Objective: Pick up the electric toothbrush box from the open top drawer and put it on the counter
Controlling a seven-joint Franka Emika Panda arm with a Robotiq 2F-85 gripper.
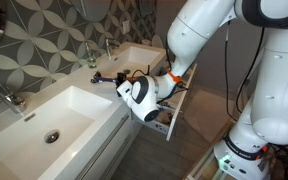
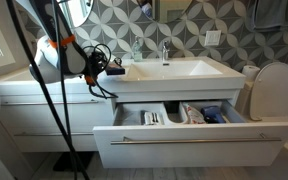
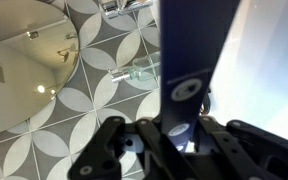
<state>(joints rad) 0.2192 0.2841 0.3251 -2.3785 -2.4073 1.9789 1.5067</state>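
In the wrist view my gripper [image 3: 179,128] is shut on a long dark blue box with white round marks, the electric toothbrush box [image 3: 189,70], which sticks out beyond the jaws. In both exterior views the gripper [image 2: 111,68] [image 1: 106,78] is over the glossy white counter [image 2: 216,78] [image 1: 102,97], between the two basins, close above its top. I cannot tell whether the box touches the counter. The top drawer [image 2: 194,146] [image 1: 176,112] stands pulled open below the basin [image 2: 179,68], well apart from the gripper.
Several toiletries [image 2: 189,115] lie in the open drawer. Chrome taps [image 2: 165,50] [image 1: 96,62] stand at the tiled back wall. A toilet [image 2: 274,90] is beside the vanity. A round mirror [image 3: 24,60] hangs on the wall. Black cables [image 2: 39,100] hang from the arm.
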